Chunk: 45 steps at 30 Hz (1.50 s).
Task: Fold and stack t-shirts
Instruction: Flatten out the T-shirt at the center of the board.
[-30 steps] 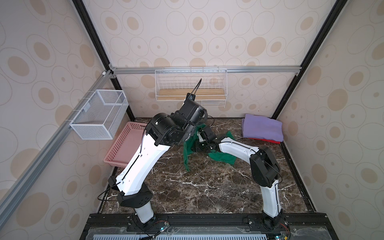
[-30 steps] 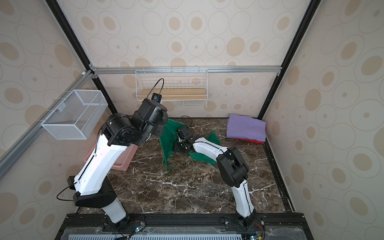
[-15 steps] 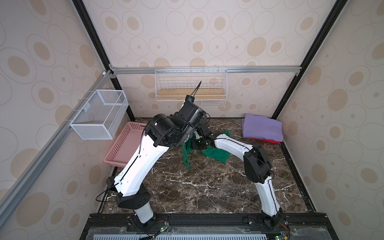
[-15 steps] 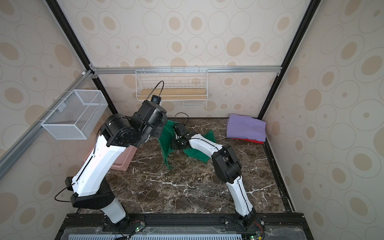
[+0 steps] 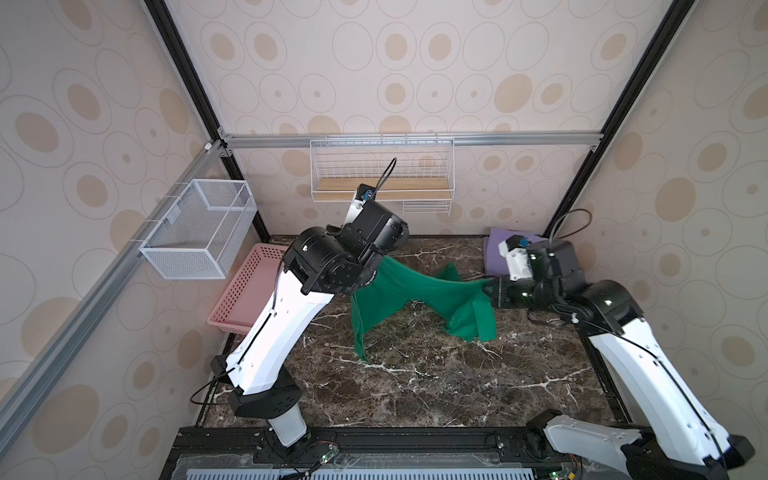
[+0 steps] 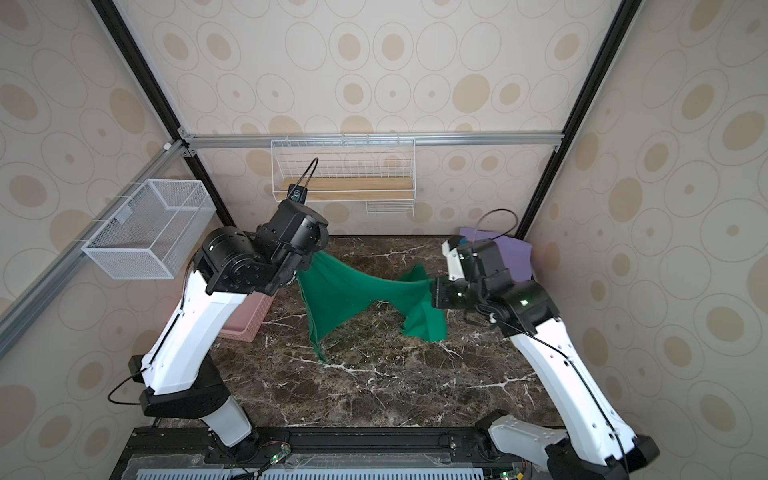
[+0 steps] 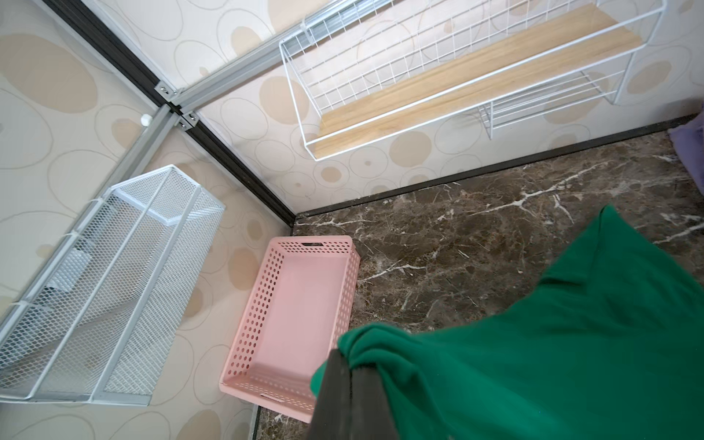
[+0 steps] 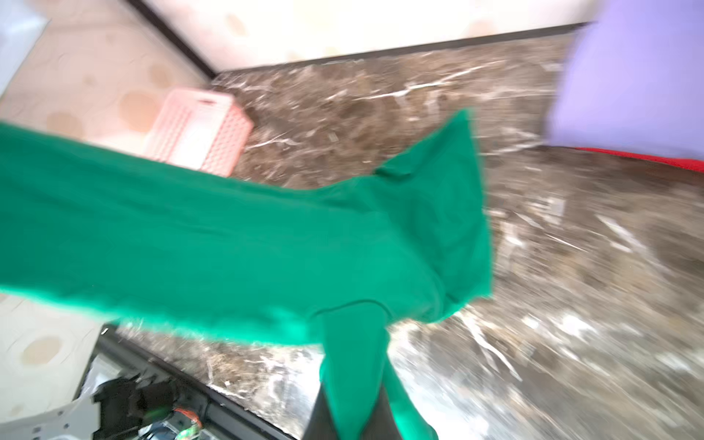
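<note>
My green shirt point(image 5: 399, 291) now hangs stretched over the marble table point(image 5: 415, 395): my right gripper point(image 5: 491, 289) has swung wide from my left gripper point(image 7: 351, 364), each pinching a soft edge. Folded purple shirt point(image 5: 492, 257) lies on a red shirt point(image 8: 647, 159), far right corner. Perforated pink basket point(image 7: 263, 297) sits far left.

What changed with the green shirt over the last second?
The right claw shut on the green t-shirt near the left claw, then pulled away to the robot's right, stretching the cloth out between them. The left claw kept its raised grip. The folded lavender t-shirt and pink basket stayed put.
</note>
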Each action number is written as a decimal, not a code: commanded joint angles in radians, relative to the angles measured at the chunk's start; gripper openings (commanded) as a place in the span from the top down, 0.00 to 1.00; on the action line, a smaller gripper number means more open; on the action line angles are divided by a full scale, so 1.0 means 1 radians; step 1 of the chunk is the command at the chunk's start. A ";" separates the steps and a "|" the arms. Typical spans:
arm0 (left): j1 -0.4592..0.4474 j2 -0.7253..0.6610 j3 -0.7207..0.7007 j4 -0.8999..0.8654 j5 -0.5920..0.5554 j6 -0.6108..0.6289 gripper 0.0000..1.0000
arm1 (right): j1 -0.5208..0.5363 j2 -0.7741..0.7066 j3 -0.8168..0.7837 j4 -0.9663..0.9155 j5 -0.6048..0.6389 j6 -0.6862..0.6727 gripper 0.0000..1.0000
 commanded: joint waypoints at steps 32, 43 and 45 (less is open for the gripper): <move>0.005 -0.723 -0.372 0.159 0.500 -0.076 1.00 | -0.049 -0.368 0.494 -0.431 0.314 -0.471 1.00; 0.029 -0.489 -0.456 0.366 0.129 0.216 1.00 | -0.038 -0.005 0.271 -0.073 0.461 -0.544 1.00; 0.185 -0.439 -0.562 0.496 0.269 0.232 1.00 | -0.034 0.091 0.207 0.048 0.433 -0.553 1.00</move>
